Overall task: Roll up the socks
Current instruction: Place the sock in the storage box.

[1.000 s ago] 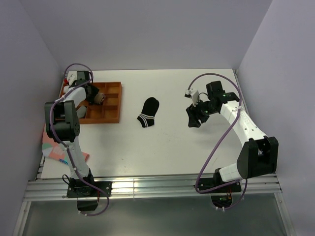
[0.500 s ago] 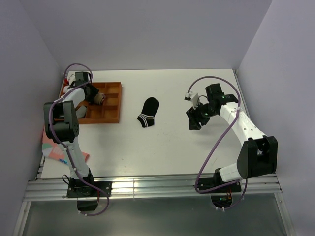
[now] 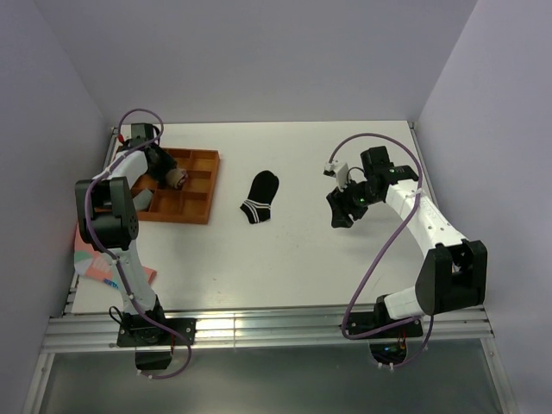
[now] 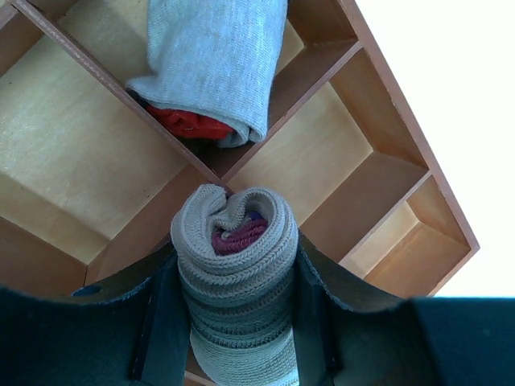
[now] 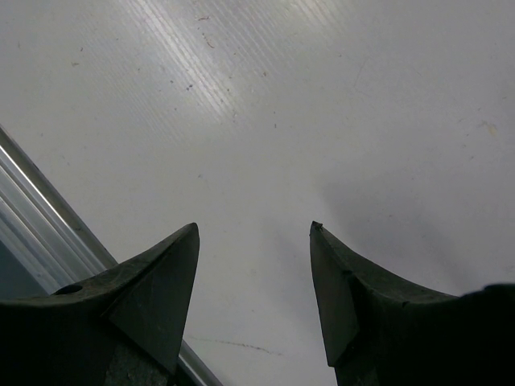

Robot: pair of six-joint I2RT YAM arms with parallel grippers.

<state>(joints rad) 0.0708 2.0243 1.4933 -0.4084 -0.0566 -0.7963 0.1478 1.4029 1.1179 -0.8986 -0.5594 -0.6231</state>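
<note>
The orange wooden compartment tray (image 3: 197, 205) takes up the far-left part of the white table (image 3: 285, 259), near the lavender left wall (image 3: 52, 147). The left gripper (image 3: 175, 177) hangs over the tray, its 2 fingers pressed against either side of a rolled tan sock (image 4: 235, 249), which holds them apart. Thin dividers (image 4: 362, 153) wall each cell, and a grey rolled bundle (image 4: 211, 64) fills the cell just beyond. Bare table lies between the tray and the flat black sock with white-striped cuff (image 3: 260, 197). More lies between that sock and the right gripper (image 3: 339, 211), whose jaws stand apart over bare surface.
</note>
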